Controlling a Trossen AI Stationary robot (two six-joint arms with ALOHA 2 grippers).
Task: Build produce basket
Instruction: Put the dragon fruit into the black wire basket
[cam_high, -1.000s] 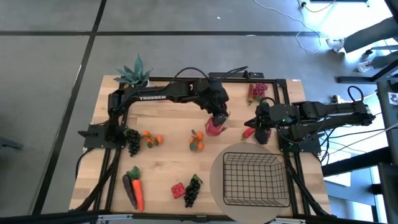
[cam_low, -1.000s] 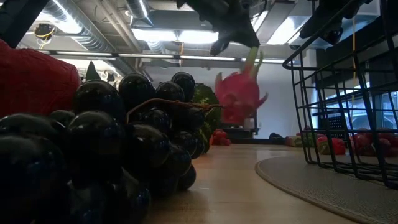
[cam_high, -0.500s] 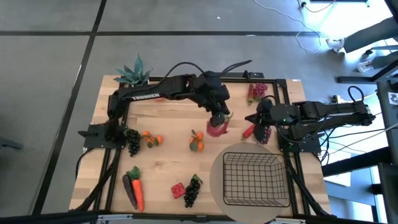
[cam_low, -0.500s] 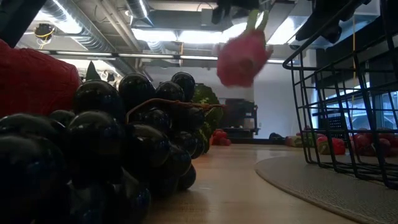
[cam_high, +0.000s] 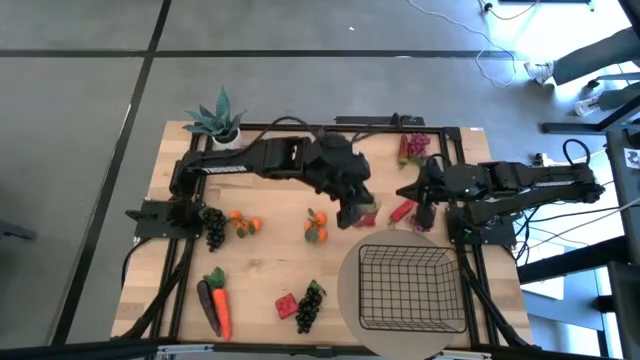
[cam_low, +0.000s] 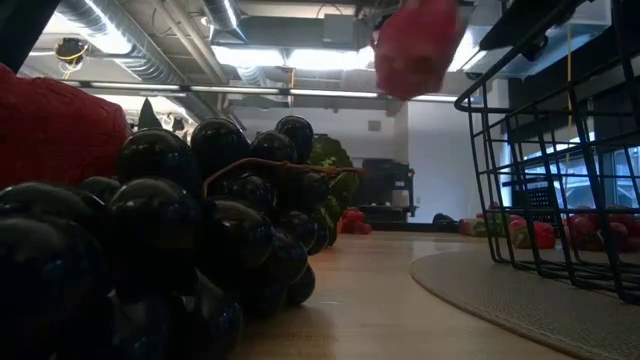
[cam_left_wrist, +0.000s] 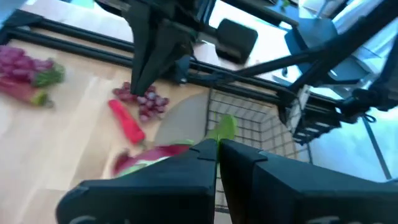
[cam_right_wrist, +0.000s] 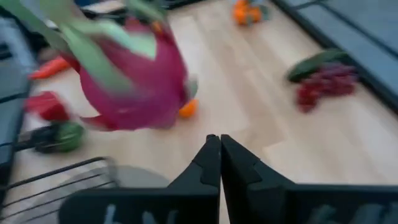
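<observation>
My left gripper (cam_high: 353, 209) is shut on the green leaf tip of the pink dragon fruit (cam_high: 367, 215) and holds it in the air just behind the black wire basket (cam_high: 405, 290). In the low view the dragon fruit (cam_low: 418, 50) hangs high, left of the basket (cam_low: 550, 150). In the left wrist view the left gripper (cam_left_wrist: 217, 146) pinches the leaf (cam_left_wrist: 224, 127). My right gripper (cam_high: 419, 194) is shut on nothing, just right of the fruit; its shut tips (cam_right_wrist: 214, 142) face the dragon fruit (cam_right_wrist: 134, 81).
A red chili (cam_high: 403, 210) and purple grapes (cam_high: 427, 214) lie by the right gripper, red grapes (cam_high: 413, 147) behind. Tangerines (cam_high: 316, 227), dark grapes (cam_high: 310, 305), a strawberry (cam_high: 286, 304), carrot and eggplant (cam_high: 214, 300) lie to the left. The basket stands on a round mat (cam_high: 346, 290). A potted plant (cam_high: 217, 118) stands back left.
The left gripper has lifted the dragon fruit higher and carried it toward the basket. The right arm has barely moved.
</observation>
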